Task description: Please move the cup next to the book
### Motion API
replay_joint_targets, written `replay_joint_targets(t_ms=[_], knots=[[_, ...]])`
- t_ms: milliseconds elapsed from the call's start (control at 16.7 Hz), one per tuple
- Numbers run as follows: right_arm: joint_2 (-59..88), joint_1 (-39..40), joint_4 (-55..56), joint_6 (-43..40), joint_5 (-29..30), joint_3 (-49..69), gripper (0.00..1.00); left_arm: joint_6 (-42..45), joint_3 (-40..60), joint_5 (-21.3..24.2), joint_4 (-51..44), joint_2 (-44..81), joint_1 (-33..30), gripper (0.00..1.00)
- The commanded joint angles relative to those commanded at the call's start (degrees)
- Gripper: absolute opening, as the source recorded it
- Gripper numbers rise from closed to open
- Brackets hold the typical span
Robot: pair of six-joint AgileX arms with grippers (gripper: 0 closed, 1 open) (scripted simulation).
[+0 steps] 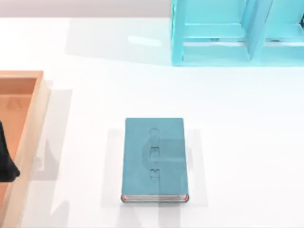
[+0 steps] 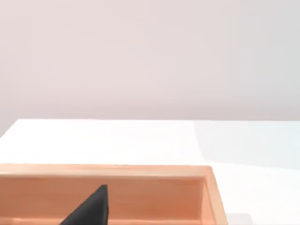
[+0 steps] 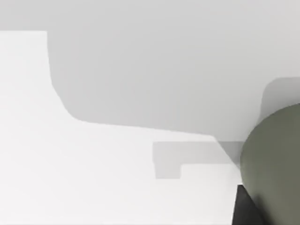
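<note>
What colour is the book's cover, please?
Teal-blue, seen best in the top view: the book.

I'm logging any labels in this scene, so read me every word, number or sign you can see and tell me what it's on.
No text can be read anywhere.
Book: faint embossed marks run down the middle of its teal cover, too blurred to read.
Wooden tray, turquoise shelf unit, cup and table: no lettering visible.
</note>
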Motion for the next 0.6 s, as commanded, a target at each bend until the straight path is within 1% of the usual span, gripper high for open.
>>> replay_joint_targets(t_ms=[600], knots=[[-3.5,0.0,-9.9,0.1,0.0,6.2,0.0,0.0,0.0,0.0,0.0,0.0,0.0,1.0]])
